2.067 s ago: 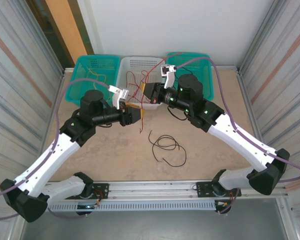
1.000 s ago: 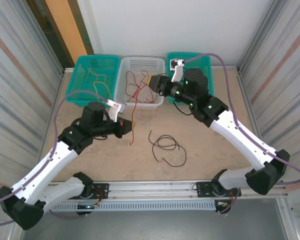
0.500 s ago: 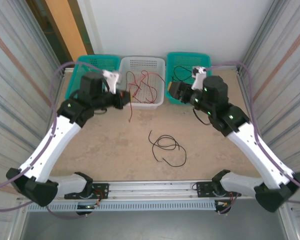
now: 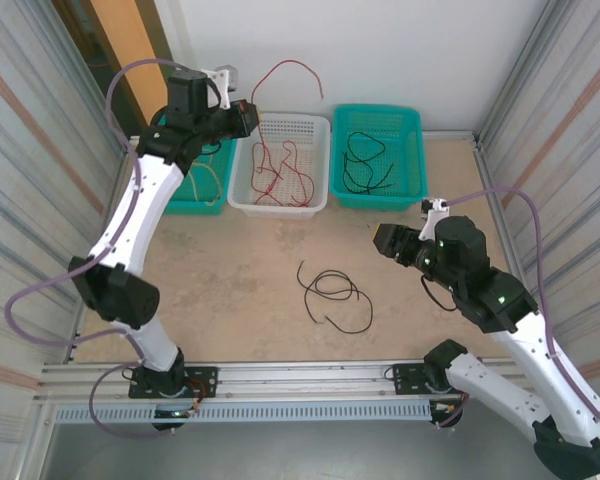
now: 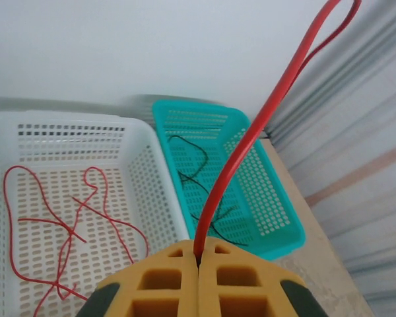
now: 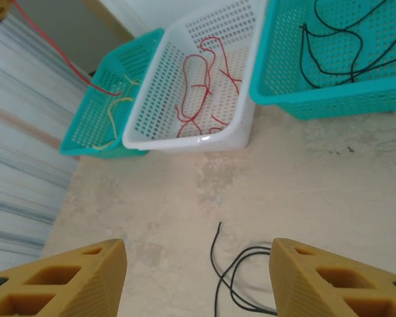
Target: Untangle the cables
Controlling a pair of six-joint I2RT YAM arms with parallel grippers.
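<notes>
Red cable lifted clear for binning.
My left tool, clamped on the red cable, has risen over the white basket at the counter's far edge; my right tool has opened, empty.

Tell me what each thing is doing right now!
Left gripper: shut on a red cable, held up high.
Right gripper: open, empty.
Other red cables: lying in the white basket.
Black cables: lying in the right teal basket.
Black cable on table: loose, untouched.
Yellow cable: in the left teal basket.
</notes>
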